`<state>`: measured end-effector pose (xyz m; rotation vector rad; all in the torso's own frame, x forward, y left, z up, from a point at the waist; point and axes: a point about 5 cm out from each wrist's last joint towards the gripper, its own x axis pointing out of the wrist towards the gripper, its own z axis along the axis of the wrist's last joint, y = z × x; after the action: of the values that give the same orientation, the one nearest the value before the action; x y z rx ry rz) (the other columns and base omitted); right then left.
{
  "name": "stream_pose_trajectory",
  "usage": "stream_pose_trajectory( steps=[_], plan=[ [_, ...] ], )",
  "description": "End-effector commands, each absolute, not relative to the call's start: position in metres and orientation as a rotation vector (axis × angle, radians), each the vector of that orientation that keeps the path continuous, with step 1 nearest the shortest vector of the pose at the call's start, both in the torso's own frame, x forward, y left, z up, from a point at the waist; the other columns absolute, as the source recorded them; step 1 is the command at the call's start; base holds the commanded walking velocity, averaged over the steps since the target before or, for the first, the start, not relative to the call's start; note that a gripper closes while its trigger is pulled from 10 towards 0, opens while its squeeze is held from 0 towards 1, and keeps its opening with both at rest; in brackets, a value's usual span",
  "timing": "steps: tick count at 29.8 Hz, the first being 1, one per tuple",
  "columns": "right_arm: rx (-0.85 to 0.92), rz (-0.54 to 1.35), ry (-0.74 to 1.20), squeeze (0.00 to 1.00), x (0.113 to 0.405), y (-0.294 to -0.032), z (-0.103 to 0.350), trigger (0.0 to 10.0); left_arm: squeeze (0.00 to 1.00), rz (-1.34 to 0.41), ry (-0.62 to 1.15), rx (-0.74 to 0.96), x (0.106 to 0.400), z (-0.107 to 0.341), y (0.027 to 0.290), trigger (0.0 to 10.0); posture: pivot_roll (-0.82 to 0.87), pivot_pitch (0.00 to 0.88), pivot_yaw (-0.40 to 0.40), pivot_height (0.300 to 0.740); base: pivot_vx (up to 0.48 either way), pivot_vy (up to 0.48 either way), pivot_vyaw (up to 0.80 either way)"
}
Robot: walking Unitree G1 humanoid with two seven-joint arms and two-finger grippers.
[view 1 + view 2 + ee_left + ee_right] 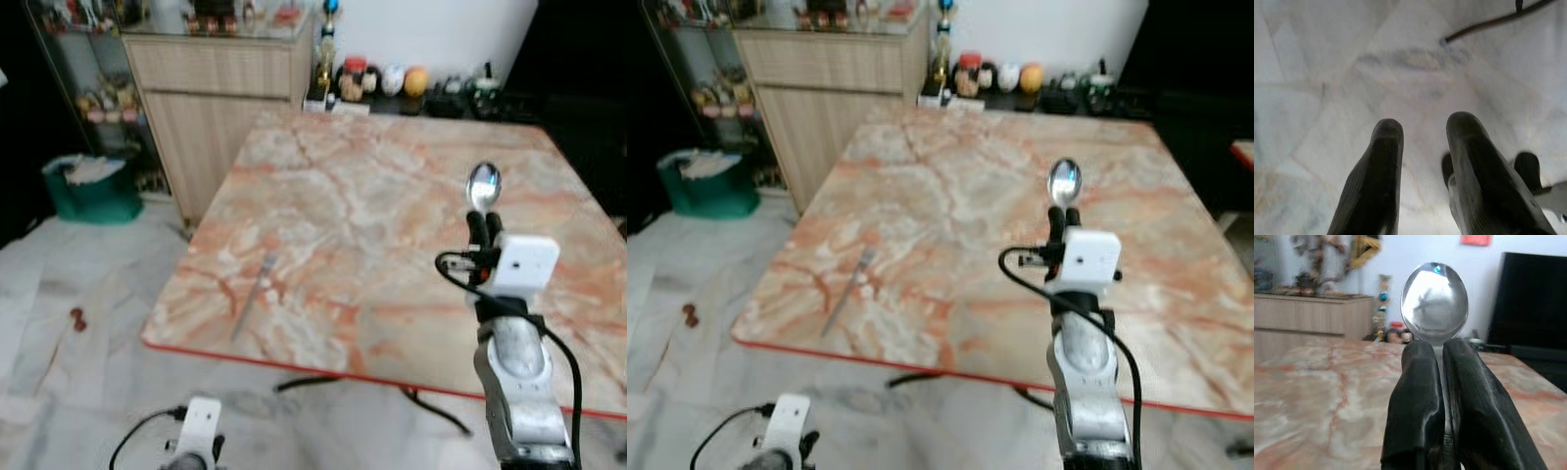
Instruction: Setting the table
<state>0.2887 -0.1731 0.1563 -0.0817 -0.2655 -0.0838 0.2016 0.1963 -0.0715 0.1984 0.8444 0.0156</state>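
Left eye view shows the idle left gripper [201, 452] lowest and nearest, hanging over the pale marble floor [78, 392] just short of the near edge of the square pink-veined marble table with a red rim [392, 245]. In the left wrist view its two black fingers [1376, 181] stand apart with nothing between them, pointing at floor tiles.

Over the table's near right part, the right gripper [484, 227] rises on its silver arm, fingers pointing forward, nearly level. In the right wrist view the black fingers [1415, 406] are pressed together on the handle of a shiny silver metal spoon [1434, 301], whose bowl sticks out beyond the fingertips, held in the air above the tabletop.

On the table's near left part lies a slim silver piece of cutlery [253, 296], flat on the marble, well apart from the spoon; its kind cannot be told.

Beyond the table's far edge stand jars and small round containers [377, 80] in a row against the wall. Past the table's far left corner is a light wooden cabinet [211, 98], and left of that a green bin [90, 191] on the floor.
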Motion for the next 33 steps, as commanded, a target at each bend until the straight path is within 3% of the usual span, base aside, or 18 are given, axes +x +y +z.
stream_pose_trajectory(
  steps=[1,33],
  plan=[
    [-0.086,-0.095,-0.294,0.0,0.288,-0.176,0.163,10.0,0.0,0.007,0.841,0.207,0.203,-0.071,0.194,10.0,0.02,0.005,-0.029,0.74,0.0,-0.364,0.0],
    [-0.073,-0.077,-0.33,0.0,0.295,-0.165,0.173,10.0,0.0,-0.027,0.852,0.24,0.202,-0.071,0.196,10.0,0.01,0.0,-0.004,0.74,0.0,-0.363,0.0]
  ],
)
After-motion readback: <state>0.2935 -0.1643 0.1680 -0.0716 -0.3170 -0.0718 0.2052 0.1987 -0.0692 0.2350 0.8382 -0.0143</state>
